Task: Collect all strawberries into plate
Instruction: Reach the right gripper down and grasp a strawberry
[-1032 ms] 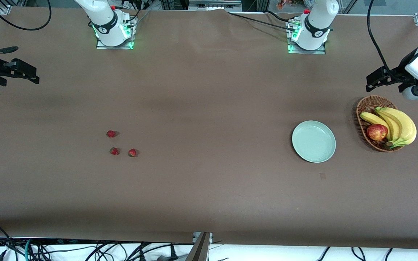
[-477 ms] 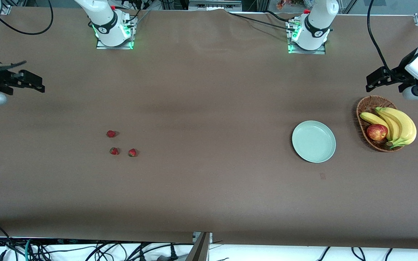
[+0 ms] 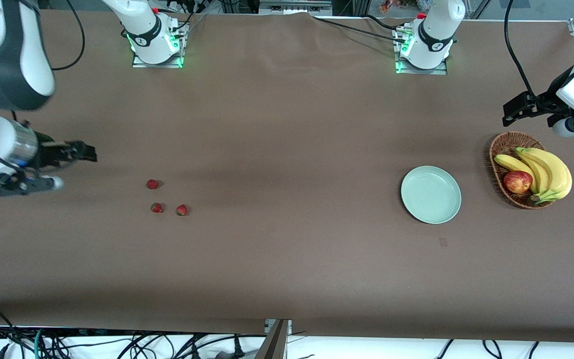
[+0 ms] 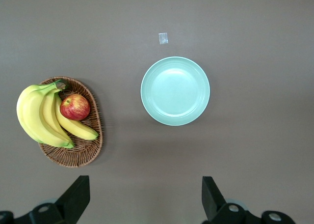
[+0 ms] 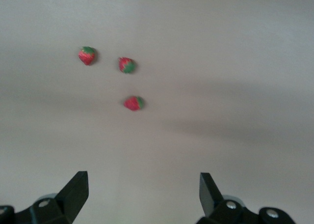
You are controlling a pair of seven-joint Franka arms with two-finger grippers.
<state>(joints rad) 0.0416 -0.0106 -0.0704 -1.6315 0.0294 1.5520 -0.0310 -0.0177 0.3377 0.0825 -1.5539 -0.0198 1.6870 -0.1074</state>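
Three small red strawberries lie on the brown table toward the right arm's end: one (image 3: 152, 184) and, nearer the front camera, two more (image 3: 157, 207) (image 3: 182, 210). They also show in the right wrist view (image 5: 87, 55) (image 5: 127, 65) (image 5: 134, 102). The empty mint-green plate (image 3: 431, 194) sits toward the left arm's end and also shows in the left wrist view (image 4: 175, 90). My right gripper (image 3: 85, 152) (image 5: 142, 182) is open and empty, above the table a short way from the strawberries. My left gripper (image 3: 511, 112) (image 4: 145, 184) is open and empty, waiting high above the table by the basket.
A brown wicker basket (image 3: 503, 147) (image 4: 78, 153) with bananas (image 3: 548, 172) (image 4: 37, 116) and a red-yellow apple (image 3: 517, 182) (image 4: 74, 106) stands beside the plate at the left arm's end. A small mark (image 3: 443, 242) lies on the table near the plate.
My right arm has swung in from the table's edge and its gripper has moved toward the strawberries. The left arm, strawberries and plate have not moved.
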